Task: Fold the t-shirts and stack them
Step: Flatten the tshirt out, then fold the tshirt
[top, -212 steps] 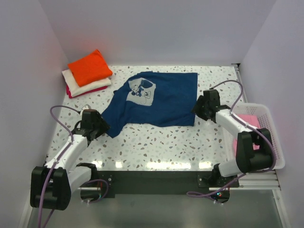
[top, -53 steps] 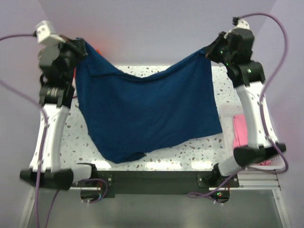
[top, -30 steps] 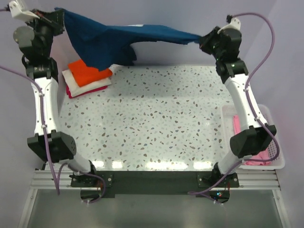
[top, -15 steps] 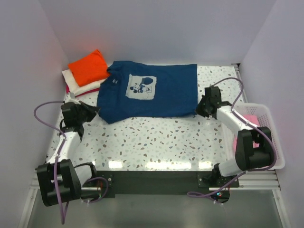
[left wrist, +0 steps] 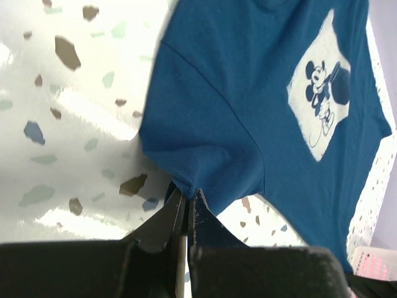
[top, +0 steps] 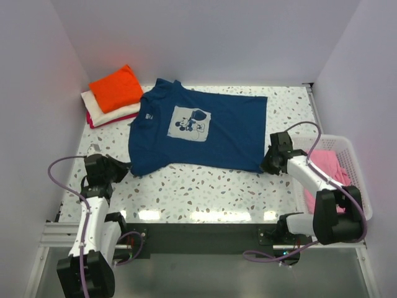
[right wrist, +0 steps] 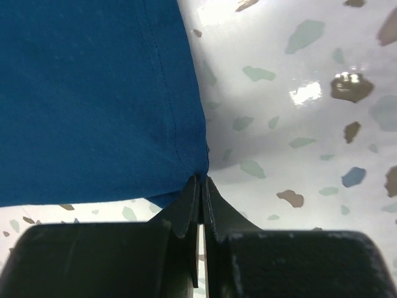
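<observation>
Left claw (top: pixel 118 167) is clamped shut on the near-left corner of the navy t-shirt (top: pixel 205 133). Right claw (top: pixel 268 162) is pinched on its near-right hem corner. The shirt lies flat mid-table (top: pixel 217 186), print (top: pixel 189 122) up. Pink t-shirt (top: pixel 325 164) sits in the basket (top: pixel 356 180) on the right. Far left, orange t-shirt (top: pixel 116 87) tops cream t-shirt (top: pixel 118 110) and magenta t-shirt (top: pixel 99 122).

My soft navy blue cotton t-shirt (top: pixel 223 133) is dark blue. Its square chest print (top: pixel 189 122) is pale, with a blue cartoon mouse. The folded orange t-shirt (top: pixel 116 87) is bright orange. The folded cream t-shirt (top: pixel 115 112) is creamy white. The folded magenta t-shirt (top: pixel 99 121) is deep pink. The crumpled pink t-shirt (top: pixel 325 162) is light pink. The slotted plastic basket (top: pixel 356 180) is white. The shiny table top (top: pixel 205 186) is white with grey, brown and green specks. My left gripper (left wrist: pixel 186 200) and my right gripper (right wrist: pixel 201 186) are black.
</observation>
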